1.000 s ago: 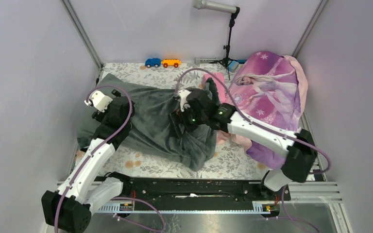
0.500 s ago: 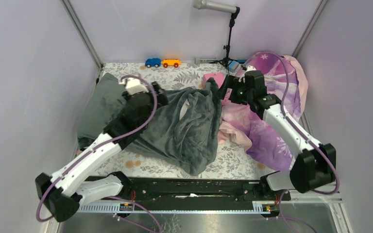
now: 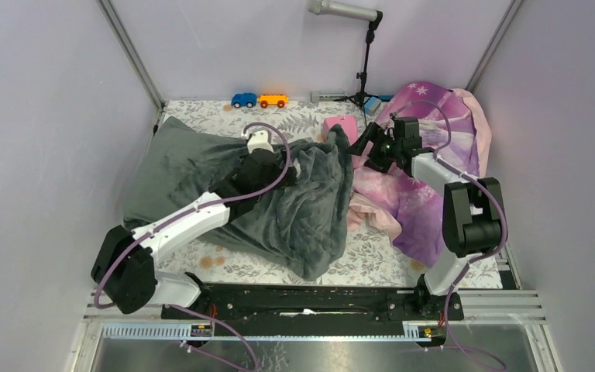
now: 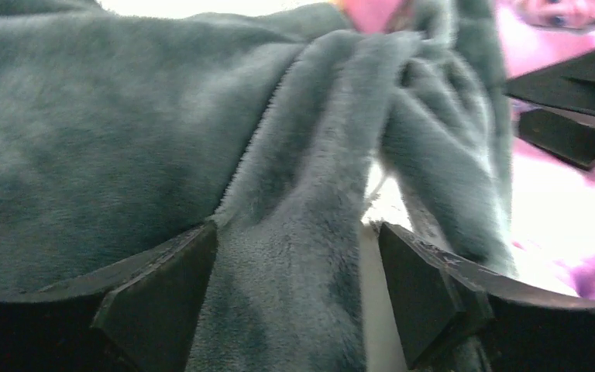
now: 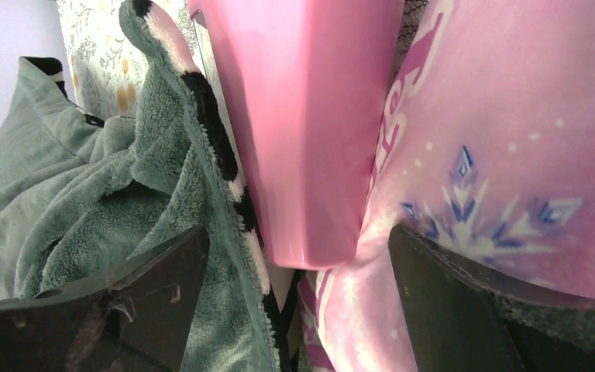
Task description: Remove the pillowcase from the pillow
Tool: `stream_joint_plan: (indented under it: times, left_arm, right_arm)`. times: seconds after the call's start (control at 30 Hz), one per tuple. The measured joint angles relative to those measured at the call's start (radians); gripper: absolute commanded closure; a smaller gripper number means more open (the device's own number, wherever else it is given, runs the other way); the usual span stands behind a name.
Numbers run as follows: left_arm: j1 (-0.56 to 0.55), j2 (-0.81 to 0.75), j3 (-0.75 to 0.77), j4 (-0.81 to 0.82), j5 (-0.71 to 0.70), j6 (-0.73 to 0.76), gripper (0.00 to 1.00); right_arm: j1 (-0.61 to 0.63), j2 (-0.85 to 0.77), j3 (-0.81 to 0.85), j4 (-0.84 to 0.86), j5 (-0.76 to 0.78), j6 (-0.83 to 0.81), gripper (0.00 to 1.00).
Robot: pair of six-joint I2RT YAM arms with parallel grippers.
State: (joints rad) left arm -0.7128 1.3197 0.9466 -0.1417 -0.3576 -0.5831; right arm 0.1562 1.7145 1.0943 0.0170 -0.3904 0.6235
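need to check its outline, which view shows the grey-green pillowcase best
The top external view: nearly the whole pillowcase shows there, bunched toward the right. The left wrist view shows only a close fold of it between open jaws; the right wrist view catches just a crumpled edge.

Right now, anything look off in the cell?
The pillowcase is rucked into a ridge at its right end, inside the open left claw. The right claw, open, frames a pink object and princess-print fabric, and the pillowcase's edge. Nothing looks spilled or torn.
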Motion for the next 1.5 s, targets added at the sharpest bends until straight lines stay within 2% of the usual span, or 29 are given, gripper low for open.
stream_joint_plan:
  times: [0.13,0.3,0.43,0.63,0.67,0.77,0.8,1.03,1.3,1.33,1.5]
  left_arm:
    - [0.117,-0.008,-0.111,0.037,0.031,-0.089,0.25]
    - [0.257,-0.202,-0.304,0.094,0.018,-0.204,0.26]
    - [0.275,-0.318,-0.353,0.087,-0.037,-0.238,0.25]
    - [0.275,-0.332,-0.357,0.081,-0.05,-0.254,0.25]
    - [0.275,-0.332,-0.357,0.081,-0.051,-0.255,0.25]
    - [0.275,-0.332,-0.358,0.08,-0.05,-0.256,0.25]
    - [0.275,-0.333,-0.358,0.08,-0.05,-0.255,0.25]
    - [0.275,-0.344,-0.358,0.07,-0.051,-0.255,0.25]
    - [0.275,-0.364,-0.358,0.056,-0.063,-0.255,0.23]
    - [0.275,-0.378,-0.36,0.048,-0.071,-0.255,0.23]
    - [0.275,-0.384,-0.36,0.042,-0.076,-0.256,0.23]
  right_arm:
    - [0.0,0.049,0.006,0.048,-0.032,0.013,0.13]
    - [0.001,0.086,-0.005,0.127,-0.085,0.047,0.14]
    - [0.002,0.108,-0.017,0.183,-0.113,0.078,0.15]
    - [0.003,0.148,-0.046,0.302,-0.154,0.164,0.18]
    - [0.003,0.152,-0.049,0.317,-0.155,0.177,0.16]
    - [0.005,0.159,-0.051,0.339,-0.159,0.205,0.01]
    - [0.008,0.159,-0.05,0.336,-0.151,0.204,0.01]
    - [0.075,0.158,-0.014,0.251,0.009,0.125,0.0]
    - [0.212,0.171,0.069,0.096,0.309,-0.043,0.01]
    - [0.244,0.177,0.076,0.074,0.375,-0.095,0.05]
    - [0.257,0.223,0.11,0.048,0.403,-0.135,0.17]
